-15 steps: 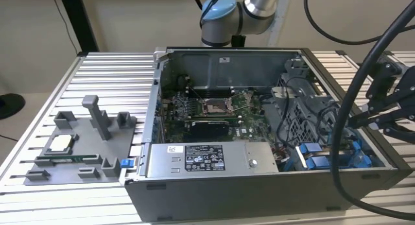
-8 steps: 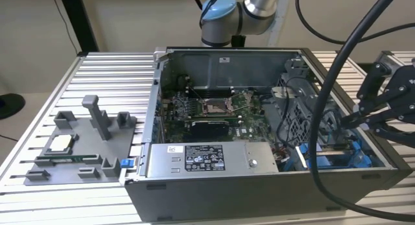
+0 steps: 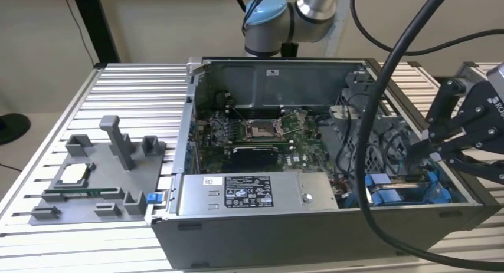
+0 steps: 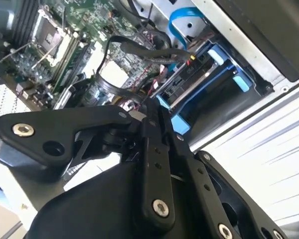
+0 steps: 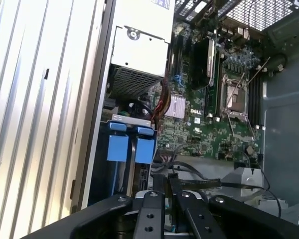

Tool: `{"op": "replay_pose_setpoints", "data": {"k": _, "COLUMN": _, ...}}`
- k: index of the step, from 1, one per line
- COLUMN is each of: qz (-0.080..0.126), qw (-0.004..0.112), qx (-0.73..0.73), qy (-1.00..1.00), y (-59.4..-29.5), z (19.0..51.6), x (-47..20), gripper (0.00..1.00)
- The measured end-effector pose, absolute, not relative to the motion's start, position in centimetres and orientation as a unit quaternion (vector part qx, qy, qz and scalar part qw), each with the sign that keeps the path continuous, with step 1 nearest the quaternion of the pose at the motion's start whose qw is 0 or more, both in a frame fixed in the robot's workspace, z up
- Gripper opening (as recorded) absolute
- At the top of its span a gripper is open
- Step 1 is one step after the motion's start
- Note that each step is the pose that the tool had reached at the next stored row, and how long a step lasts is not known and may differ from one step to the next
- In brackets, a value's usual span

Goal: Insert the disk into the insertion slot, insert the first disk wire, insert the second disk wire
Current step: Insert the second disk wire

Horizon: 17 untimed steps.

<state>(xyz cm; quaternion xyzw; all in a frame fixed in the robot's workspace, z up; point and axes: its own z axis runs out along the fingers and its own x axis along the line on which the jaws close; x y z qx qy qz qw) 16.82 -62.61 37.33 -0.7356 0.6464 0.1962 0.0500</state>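
Since the silver-grey drive in its bright blue plastic carrier frame point(image 3: 405, 189) already sits in the grey sheet-metal drive bay point(image 3: 441, 209) at the open computer case's corner on the exterior view's right, I judge the wire steps are in hand, with the black tool point(image 3: 431, 148) just above it. In the second wrist view its fingers point(image 4: 152, 130) look pinched together near a black cable point(image 4: 139, 49). In the first wrist view the blue carrier tabs point(image 5: 132, 144) stand beside the grey power-supply box point(image 5: 137, 55); plugging calls for careful alignment
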Motion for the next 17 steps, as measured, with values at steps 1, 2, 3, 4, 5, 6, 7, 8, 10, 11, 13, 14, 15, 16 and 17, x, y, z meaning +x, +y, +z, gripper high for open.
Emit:
{"op": "replay_pose_setpoints", "data": {"k": 1, "qz": 0.189, "qw": 0.044, "qx": -0.736, "qy": 0.648, "y": -62.5, "z": 37.3, "x": 16.8, "gripper": 0.00}}
{"op": "replay_pose_setpoints", "data": {"k": 2, "qz": 0.181, "qw": 0.039, "qx": -0.737, "qy": 0.650, "y": -62.3, "z": 37.3, "x": 16.7, "gripper": 0.00}}
{"op": "replay_pose_setpoints", "data": {"k": 3, "qz": 0.174, "qw": 0.034, "qx": -0.738, "qy": 0.651, "y": -62.2, "z": 37.3, "x": 16.6, "gripper": 0.00}}
{"op": "replay_pose_setpoints", "data": {"k": 4, "qz": 0.167, "qw": 0.029, "qx": -0.739, "qy": 0.653, "y": -62.0, "z": 37.3, "x": 16.6, "gripper": 0.00}}
{"op": "replay_pose_setpoints", "data": {"k": 5, "qz": 0.159, "qw": 0.024, "qx": -0.739, "qy": 0.654, "y": -61.8, "z": 37.3, "x": 16.5, "gripper": 0.00}}
{"op": "replay_pose_setpoints", "data": {"k": 6, "qz": 0.152, "qw": 0.020, "qx": -0.740, "qy": 0.655, "y": -61.6, "z": 37.2, "x": 16.4, "gripper": 0.00}}
{"op": "replay_pose_setpoints", "data": {"k": 7, "qz": 0.144, "qw": 0.015, "qx": -0.740, "qy": 0.656, "y": -61.4, "z": 37.2, "x": 16.4, "gripper": 0.00}}
{"op": "replay_pose_setpoints", "data": {"k": 8, "qz": 0.137, "qw": 0.010, "qx": -0.741, "qy": 0.658, "y": -61.2, "z": 37.2, "x": 16.3, "gripper": 0.00}}
{"op": "replay_pose_setpoints", "data": {"k": 10, "qz": 0.122, "qw": 0.000, "qx": -0.741, "qy": 0.660, "y": -60.8, "z": 37.2, "x": 16.2, "gripper": 0.00}}
{"op": "replay_pose_setpoints", "data": {"k": 11, "qz": 0.115, "qw": -0.004, "qx": -0.742, "qy": 0.661, "y": -60.6, "z": 37.2, "x": 16.1, "gripper": 0.00}}
{"op": "replay_pose_setpoints", "data": {"k": 13, "qz": 0.102, "qw": -0.009, "qx": -0.742, "qy": 0.662, "y": -60.3, "z": 37.1, "x": 15.9, "gripper": 0.00}}
{"op": "replay_pose_setpoints", "data": {"k": 14, "qz": 0.096, "qw": -0.010, "qx": -0.743, "qy": 0.663, "y": -60.1, "z": 37.1, "x": 15.8, "gripper": 0.00}}
{"op": "replay_pose_setpoints", "data": {"k": 15, "qz": 0.090, "qw": -0.011, "qx": -0.743, "qy": 0.663, "y": -59.9, "z": 37.1, "x": 15.7, "gripper": 0.00}}
{"op": "replay_pose_setpoints", "data": {"k": 16, "qz": 0.083, "qw": -0.010, "qx": -0.743, "qy": 0.664, "y": -59.7, "z": 37.0, "x": 15.6, "gripper": 0.00}}
{"op": "replay_pose_setpoints", "data": {"k": 17, "qz": 0.078, "qw": -0.008, "qx": -0.744, "qy": 0.664, "y": -59.5, "z": 37.0, "x": 15.5, "gripper": 0.00}}
